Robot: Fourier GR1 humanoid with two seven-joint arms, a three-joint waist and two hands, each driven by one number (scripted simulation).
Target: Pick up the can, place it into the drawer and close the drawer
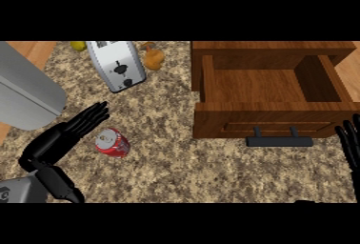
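Holding nothing in the left hand [62,139], fingers [88,119] straight, just beside the can [112,142] (standing upright, well left of the open drawer [267,116]). Could tip it over with a careless brush.

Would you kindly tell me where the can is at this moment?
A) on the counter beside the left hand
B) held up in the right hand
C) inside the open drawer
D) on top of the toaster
A: the red can sits on the counter right beside the open left hand, and the open drawer shows only its bare wooden floor.
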